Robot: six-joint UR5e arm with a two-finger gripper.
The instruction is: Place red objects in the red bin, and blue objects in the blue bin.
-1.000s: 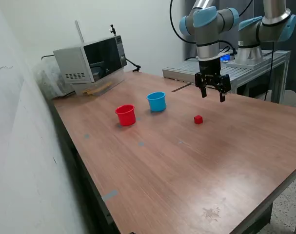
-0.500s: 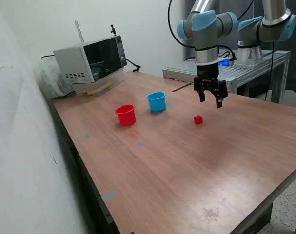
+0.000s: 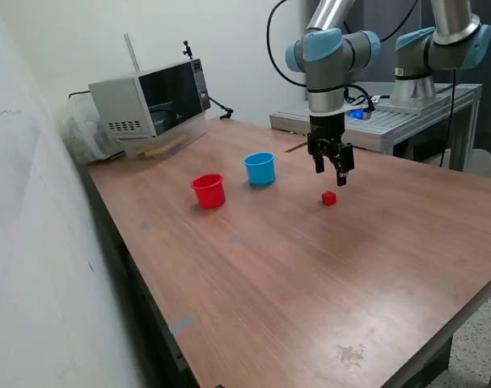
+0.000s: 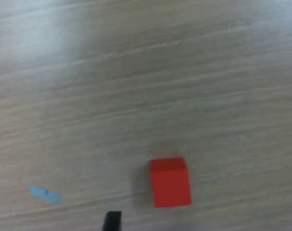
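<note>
At the far corner of the wooden desk (image 3: 310, 275), you had a grey microwave oven (image 3: 152, 101) standing well apart from the work, and a second arm's base sat on a metal stand (image 3: 415, 109) behind the desk on the exterior view's right. Nothing stood between your gripper and the small solid red cube (image 3: 329, 198), which lay alone on bare wood, well clear of both cups. A small strip of light blue tape (image 4: 45, 194) was stuck to the desk near that cube in the wrist view.

Your UR5e arm (image 3: 330, 56) hung its wrist straight down, with the two-finger gripper (image 3: 331, 167) above the desk and just behind the red cube (image 4: 170, 182). The fingers (image 3: 342, 174) stood spread apart and held nothing; in the wrist view their dark tips (image 4: 112, 220) flanked the cube without touching it.

Your small red plastic cup (image 3: 209, 191) and small light blue plastic cup (image 3: 260, 168) stood upright near each other, toward the exterior view's left of the cube. You could not tell from either view what lay inside them.
</note>
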